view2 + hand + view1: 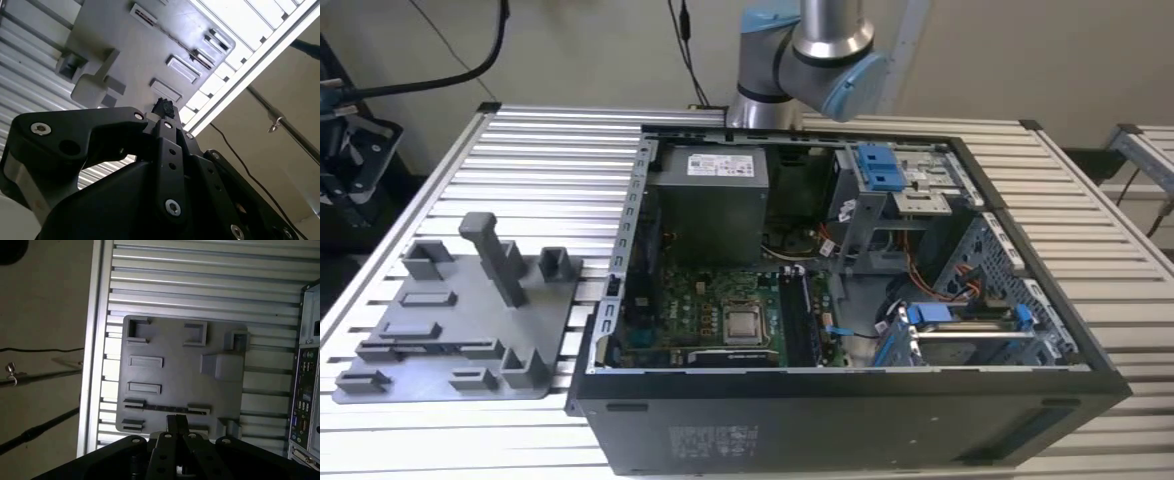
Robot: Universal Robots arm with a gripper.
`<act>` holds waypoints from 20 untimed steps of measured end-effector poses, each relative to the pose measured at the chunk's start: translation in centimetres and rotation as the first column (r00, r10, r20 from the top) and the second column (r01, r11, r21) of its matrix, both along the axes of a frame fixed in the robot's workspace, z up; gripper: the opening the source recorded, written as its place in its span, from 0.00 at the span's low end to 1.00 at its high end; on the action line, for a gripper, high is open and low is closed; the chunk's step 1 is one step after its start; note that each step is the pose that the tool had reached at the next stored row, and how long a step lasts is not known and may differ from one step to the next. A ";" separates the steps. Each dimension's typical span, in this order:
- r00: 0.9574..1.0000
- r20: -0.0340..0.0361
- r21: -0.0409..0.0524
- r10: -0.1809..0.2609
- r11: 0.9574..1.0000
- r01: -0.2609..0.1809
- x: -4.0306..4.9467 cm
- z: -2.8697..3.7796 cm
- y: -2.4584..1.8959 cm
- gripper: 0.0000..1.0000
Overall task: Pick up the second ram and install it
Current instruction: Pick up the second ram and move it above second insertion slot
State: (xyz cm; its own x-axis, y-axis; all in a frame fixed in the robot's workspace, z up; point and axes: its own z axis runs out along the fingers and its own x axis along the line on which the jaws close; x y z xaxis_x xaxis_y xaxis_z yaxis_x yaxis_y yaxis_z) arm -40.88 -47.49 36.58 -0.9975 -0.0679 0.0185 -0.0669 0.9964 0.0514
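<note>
Second ram, thin blackish stick, sits in the gray plastic fixture plate
your hand is clenched and empty nearby; I'd line it up square across the stick

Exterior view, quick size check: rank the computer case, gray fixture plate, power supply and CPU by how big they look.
1. computer case
2. gray fixture plate
3. power supply, set farther back
4. CPU
</note>
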 end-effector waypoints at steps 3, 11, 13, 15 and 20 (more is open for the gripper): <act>1.000 -0.001 0.000 0.000 1.000 0.000 0.00 0.01 0.00 0.11; 1.000 -0.001 0.000 0.014 1.000 -0.014 0.00 0.00 0.00 0.11; 1.000 -0.001 -0.001 0.030 1.000 -0.030 0.00 0.00 0.00 0.11; 0.999 -0.001 -0.001 0.051 0.999 -0.051 0.00 0.00 0.00 0.11; 0.994 -0.002 -0.003 0.114 0.994 -0.114 0.00 0.00 0.00 0.11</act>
